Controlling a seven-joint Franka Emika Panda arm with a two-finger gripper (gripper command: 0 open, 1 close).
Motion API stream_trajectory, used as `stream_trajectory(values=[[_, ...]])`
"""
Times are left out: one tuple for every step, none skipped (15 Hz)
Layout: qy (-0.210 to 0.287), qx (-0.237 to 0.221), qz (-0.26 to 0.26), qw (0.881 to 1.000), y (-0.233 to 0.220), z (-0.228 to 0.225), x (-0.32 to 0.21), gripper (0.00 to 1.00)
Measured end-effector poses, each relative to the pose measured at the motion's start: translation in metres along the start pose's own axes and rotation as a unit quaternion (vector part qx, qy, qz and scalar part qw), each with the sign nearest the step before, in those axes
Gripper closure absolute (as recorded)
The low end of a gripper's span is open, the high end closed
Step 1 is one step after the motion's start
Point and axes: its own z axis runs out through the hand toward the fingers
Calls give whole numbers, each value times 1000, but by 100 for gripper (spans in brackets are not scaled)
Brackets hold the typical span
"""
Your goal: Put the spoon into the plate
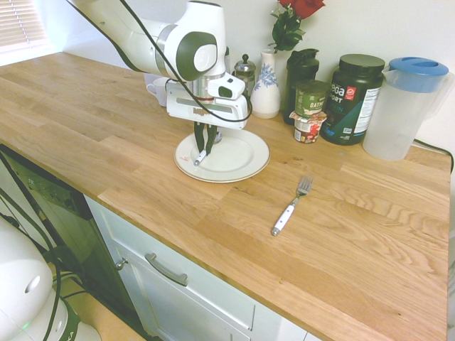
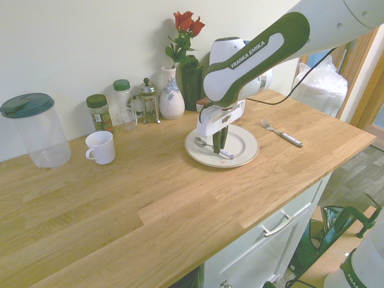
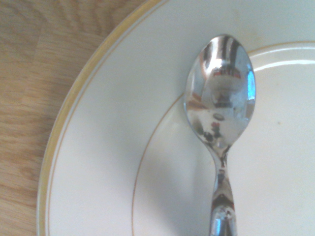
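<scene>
In the first exterior view the gripper (image 1: 205, 145) hangs over the white plate (image 1: 245, 160) on the wooden countertop (image 1: 106, 135), its dark fingers pointing down at the plate's 9 o'clock side. The spoon (image 1: 201, 157) lies on the plate beneath them, its white handle reaching toward the rim at 8 o'clock. Whether the fingers clamp the spoon or stand loose around it I cannot tell. A white-handled fork (image 1: 291, 206) lies well apart on the wood, at 4 o'clock from the plate.

In the second exterior view the spoon (image 2: 211, 147) rests on the plate (image 2: 243, 144), bowl toward 10 o'clock, with the gripper (image 2: 218, 144) right above its middle.

In the wrist view the spoon's shiny bowl (image 3: 220, 93) sits across the plate's (image 3: 108, 147) inner ring line.
</scene>
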Motion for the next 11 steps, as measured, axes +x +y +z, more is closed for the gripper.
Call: stream_trajectory(values=[[2, 1, 2, 1000, 1, -2, 1, 0], [4, 3, 5, 1000, 4, -4, 3, 0], [5, 4, 8, 1000, 6, -6, 5, 0], [6, 4, 10, 1000, 8, -7, 7, 0], [6, 4, 12, 1000, 9, -8, 8, 0], [6, 5, 12, 1000, 10, -8, 8, 0], [10, 2, 12, 1000, 10, -12, 8, 0], [22, -13, 25, 999, 13, -24, 11, 0], [31, -35, 53, 998, 20, -46, 15, 0], [28, -46, 81, 995, 33, -76, 18, 0], [25, -48, 103, 993, 49, -110, 18, 0]])
